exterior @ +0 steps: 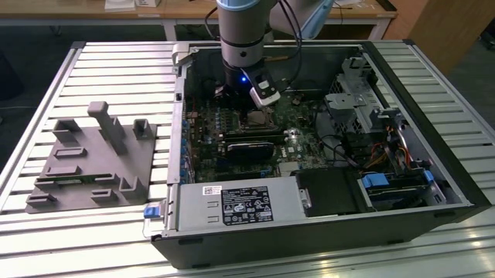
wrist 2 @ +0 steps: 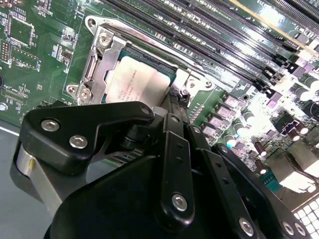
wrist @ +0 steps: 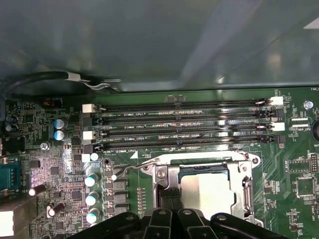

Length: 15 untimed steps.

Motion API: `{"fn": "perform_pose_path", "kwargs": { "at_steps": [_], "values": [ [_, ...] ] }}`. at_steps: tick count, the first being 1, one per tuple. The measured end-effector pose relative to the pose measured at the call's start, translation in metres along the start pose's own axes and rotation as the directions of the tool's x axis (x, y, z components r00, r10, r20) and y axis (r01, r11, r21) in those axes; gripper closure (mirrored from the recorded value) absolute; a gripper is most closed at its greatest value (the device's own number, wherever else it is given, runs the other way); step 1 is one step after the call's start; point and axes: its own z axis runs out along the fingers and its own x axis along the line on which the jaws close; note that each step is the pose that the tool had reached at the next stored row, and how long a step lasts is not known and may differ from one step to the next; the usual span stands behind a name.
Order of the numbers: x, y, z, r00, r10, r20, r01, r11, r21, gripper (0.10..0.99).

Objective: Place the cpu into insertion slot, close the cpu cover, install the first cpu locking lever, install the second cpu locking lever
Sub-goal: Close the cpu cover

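The cpu [wrist: 207, 191] lies flat in the insertion slot [wrist: 202, 169], its silver top showing through the window of the cpu cover [wrist: 162, 174]. In the second wrist view the cpu [wrist 2: 134, 82] is framed by the shiny cover [wrist 2: 102, 57], which lies down over it. A thin wire locking lever [wrist: 130, 170] sticks out sideways from the socket's corner. My gripper [wrist: 172, 199] is shut, its dark fingertips together at the socket's edge beside the cpu and holding nothing I can see. From outside, the gripper [exterior: 246, 107] hangs just over the socket [exterior: 254, 119].
Long black memory slots [wrist: 179, 127] run beside the socket. A black card [exterior: 249, 152], the power supply [exterior: 240, 202] and a drive cage [exterior: 363, 98] crowd the open case. Cables [wrist: 75, 78] hang near the case wall. A grey fixture [exterior: 93, 162] sits on the slatted table.
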Motion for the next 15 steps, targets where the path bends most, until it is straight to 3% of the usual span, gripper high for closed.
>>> {"fn": "perform_pose_path", "kwargs": {
  "at_steps": [9, 15],
  "values": [
    [-0.0001, 0.0001, 0.0003, 1.0000, 0.000, 0.0005, 0.000, 1.0000, -0.001, 0.980],
    [-0.0006, 0.0005, -0.0099, 1.0000, 0.000, 0.0002, 0.000, 1.0000, 0.000, 0.980]
  ]
}}
